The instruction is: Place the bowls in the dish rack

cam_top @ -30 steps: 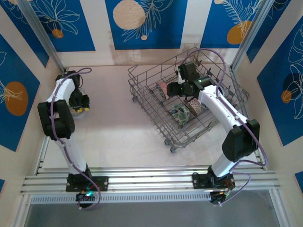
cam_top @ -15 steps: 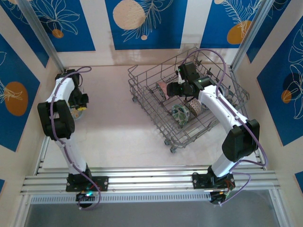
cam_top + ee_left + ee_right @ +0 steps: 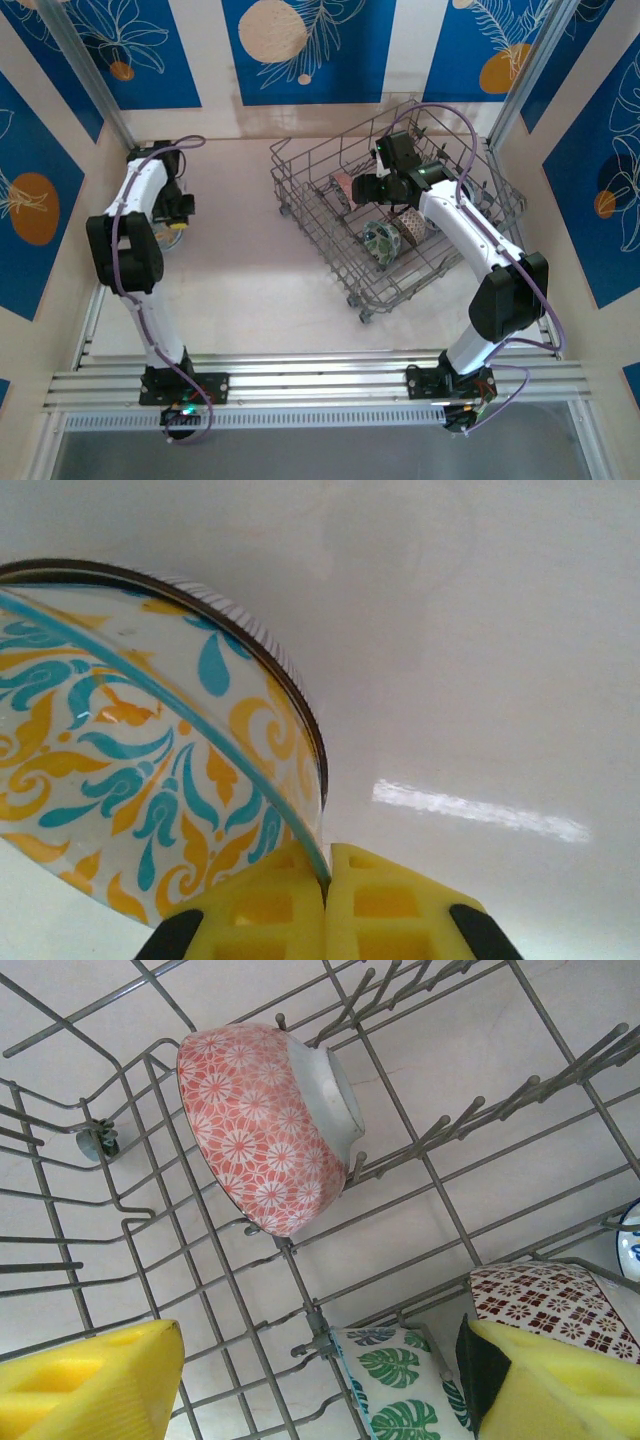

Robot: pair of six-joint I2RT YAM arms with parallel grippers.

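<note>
Partly done, I judge: the dish rack (image 3: 318, 240) at centre right holds a pink bowl (image 3: 265, 1125), a leaf-green bowl (image 3: 395, 1385), a red-brown bowl (image 3: 545, 1295) and perhaps a fourth under the spread right gripper (image 3: 320, 1345), while at far left the left gripper (image 3: 325, 880) pinches the rim of a yellow-and-teal bowl (image 3: 150, 770), not yet loaded.

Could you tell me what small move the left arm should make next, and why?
Probably a short lift straight up. The left gripper is shut on the rim of the yellow-and-teal bowl, so the grasp looks made, and the dish rack stands across the table to its right.
</note>
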